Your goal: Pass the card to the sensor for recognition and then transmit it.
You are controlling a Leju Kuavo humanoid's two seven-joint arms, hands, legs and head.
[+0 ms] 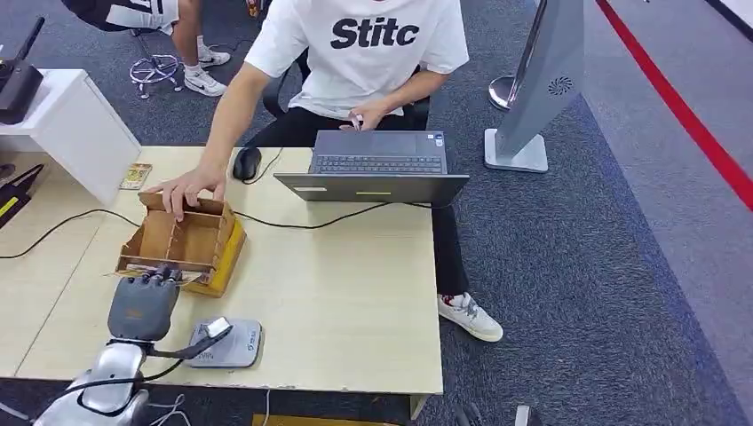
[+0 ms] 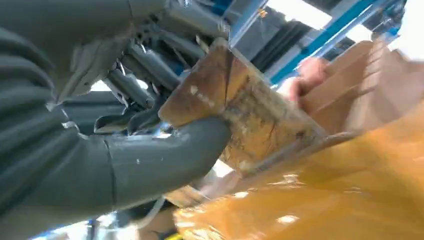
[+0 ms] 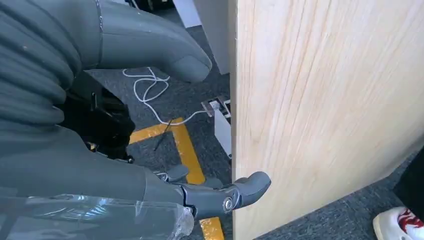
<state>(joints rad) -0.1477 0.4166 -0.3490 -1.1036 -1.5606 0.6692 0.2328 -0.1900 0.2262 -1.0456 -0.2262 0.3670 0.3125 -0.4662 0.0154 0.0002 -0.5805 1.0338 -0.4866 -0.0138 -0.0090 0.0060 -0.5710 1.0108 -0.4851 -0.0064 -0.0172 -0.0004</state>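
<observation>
The left hand (image 1: 146, 297) is at the near edge of the cardboard box (image 1: 178, 241) on the counter (image 1: 337, 284), and the left wrist view shows its thumb (image 2: 165, 155) and fingers (image 2: 135, 85) pinching a worn brown card (image 2: 235, 110) that sits at the rim of the yellow-sided box. So the step in hand appears to be the first one: taking the card out of the box. A person's hand (image 1: 182, 188) rests on the far edge of the box, steadying it. Just to the right of the robot's forearm, near the counter's front edge, lies the grey sensor pad (image 1: 226, 344). The next move likely calls for lifting the card clear of the dividers without losing the pinch, then carrying it the short way back and right onto the pad. Further right, the right hand (image 3: 150, 125) hangs beside the counter's edge, fingers spread and holding nothing
</observation>
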